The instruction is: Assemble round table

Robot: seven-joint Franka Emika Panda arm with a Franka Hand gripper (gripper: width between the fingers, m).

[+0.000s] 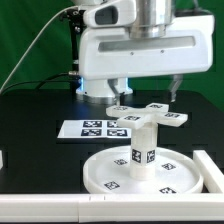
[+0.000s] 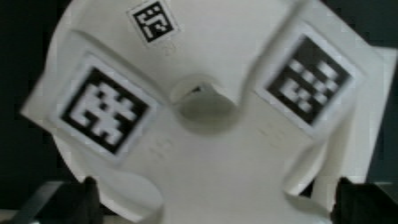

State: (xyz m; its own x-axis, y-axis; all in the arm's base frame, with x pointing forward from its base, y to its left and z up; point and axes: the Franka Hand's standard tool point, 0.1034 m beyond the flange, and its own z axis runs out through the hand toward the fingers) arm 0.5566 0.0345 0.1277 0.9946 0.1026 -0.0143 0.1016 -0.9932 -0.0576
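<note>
Hovering with gripper spread wide and empty above the disc centre | standing leg upright in disc hub, base piece on top | spread likely to straddle base piece for a tightening twist

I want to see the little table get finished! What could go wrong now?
1. The open jaws hang over the cross-shaped base piece. If they come down off-centre, they might bump it instead of gripping it.
2. That piece sits on top of the upright leg, which stands on the round top. The pictures do not show how firmly the parts are joined, so a sideways push could tilt the leg or knock the piece loose.
</note>
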